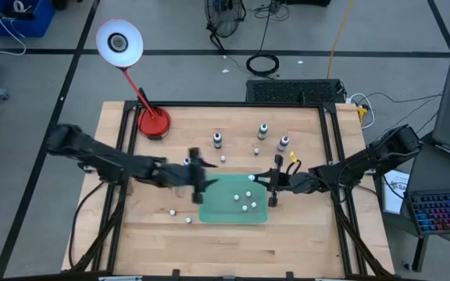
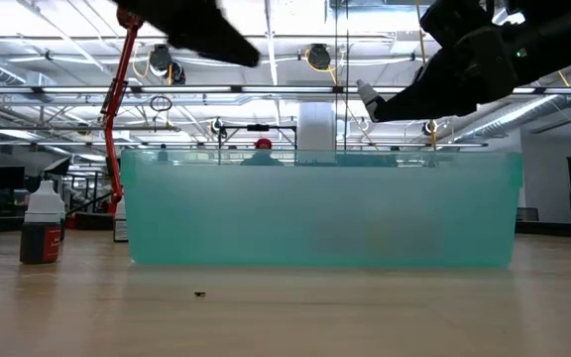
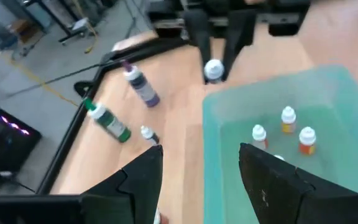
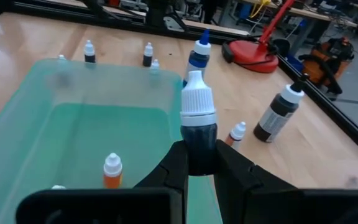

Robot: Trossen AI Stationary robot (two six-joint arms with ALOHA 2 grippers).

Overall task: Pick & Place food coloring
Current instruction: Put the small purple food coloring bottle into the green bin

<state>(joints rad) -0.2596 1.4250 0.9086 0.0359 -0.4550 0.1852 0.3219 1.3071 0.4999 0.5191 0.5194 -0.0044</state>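
Observation:
A small food coloring bottle [image 4: 197, 118] with a white cap and a dark blue body is up in the air over the far right part of the green tray [image 1: 217, 209], and my right gripper [image 4: 199, 163] is shut on it. Several tiny white-capped bottles [image 1: 244, 208] stand inside the tray, some with orange bodies [image 3: 288, 121]. More tiny bottles [image 1: 188, 220] stand on the wood near the tray's left side. My left gripper [image 3: 197, 158] hovers open over the tray's left edge with nothing between its fingers. My right gripper pinches the bottle's dark body [image 4: 199, 146], just below the white cap, between its two fingers [image 4: 178, 168]. The fingers come nearly level from the table's right side. The bottle stands about upright in the hold, cap up, lifted clear above the tray.
Four larger bottles [image 1: 263, 130] stand on the far half of the table, with tiny bottles [image 1: 223, 159] among them. A red round lamp base [image 1: 153, 121] sits at the far left. The near strip of the wooden table [image 1: 233, 246] holds nothing.

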